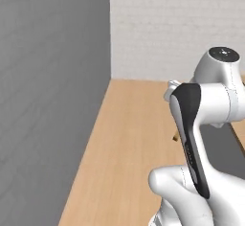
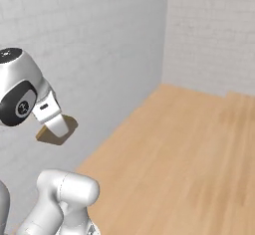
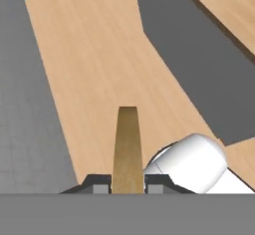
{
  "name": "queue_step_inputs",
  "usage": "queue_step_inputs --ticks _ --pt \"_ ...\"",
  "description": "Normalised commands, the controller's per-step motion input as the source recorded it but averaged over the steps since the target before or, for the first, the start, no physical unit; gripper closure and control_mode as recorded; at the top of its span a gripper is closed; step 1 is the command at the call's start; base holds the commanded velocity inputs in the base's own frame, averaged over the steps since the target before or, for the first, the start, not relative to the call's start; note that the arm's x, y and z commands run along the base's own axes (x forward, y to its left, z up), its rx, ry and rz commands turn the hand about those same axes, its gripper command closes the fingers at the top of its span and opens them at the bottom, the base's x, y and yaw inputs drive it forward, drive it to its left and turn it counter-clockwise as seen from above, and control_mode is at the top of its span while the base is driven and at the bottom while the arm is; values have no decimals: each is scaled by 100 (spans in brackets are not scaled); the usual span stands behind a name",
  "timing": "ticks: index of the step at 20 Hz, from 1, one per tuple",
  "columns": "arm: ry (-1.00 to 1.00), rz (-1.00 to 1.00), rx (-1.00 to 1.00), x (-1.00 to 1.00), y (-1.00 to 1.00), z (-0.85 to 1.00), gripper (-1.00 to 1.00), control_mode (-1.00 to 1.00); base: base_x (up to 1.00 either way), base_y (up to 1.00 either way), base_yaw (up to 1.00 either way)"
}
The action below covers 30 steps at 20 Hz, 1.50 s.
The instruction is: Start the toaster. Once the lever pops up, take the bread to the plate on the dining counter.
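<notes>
Left base view: white arm [image 1: 210, 124] up in the lower right, dark strip down its forearm, blocking most of what's held. Just a tiny brown sliver of the bread [image 1: 176, 136] peeking out at the arm's left edge, up in the air above the light-wood floor [image 1: 129, 163]. Grey wall [image 1: 52, 100] on the left, pale brick wall [image 1: 162, 28] straight ahead. Can't make out the jaws from here.

Right base view: arm on the left side, the gripper [image 2: 56, 124] pointing down and to the right, with the bread [image 2: 57, 132] showing as a tan-brown slice tucked behind the white finger — held clear of the floor [image 2: 189, 149], with the grey wall [image 2: 99, 55] behind it. Second brick wall [image 2: 214, 35] meeting it at the corner on the right.

Hand view: looking straight down the gripper [image 3: 127, 184]. Bread [image 3: 127, 149] seen edge-on, standing as a narrow brown strip between the two dark fingertips [image 3: 99, 185] — jaws narrow, pinched on the slice from both sides. Wood floor below, a dark grey strip [image 3: 199, 64] running across the upper right, more light wood beyond it in the far corner.
</notes>
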Motion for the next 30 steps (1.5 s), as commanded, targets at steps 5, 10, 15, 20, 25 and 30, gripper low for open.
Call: queue_step_inputs --ticks 5,10,15,20,25,30 --pt "0 0 0 0 0 0 100 100 100 22 -29" --pt "0 0 0 0 0 0 100 100 100 15 -28" --pt "0 0 0 0 0 0 100 100 100 9 -27" --pt "0 0 0 0 0 0 100 100 100 1 -28" --pt "0 0 0 0 0 0 100 100 100 0 -28" --pt "0 0 0 0 0 0 100 100 100 5 -28"
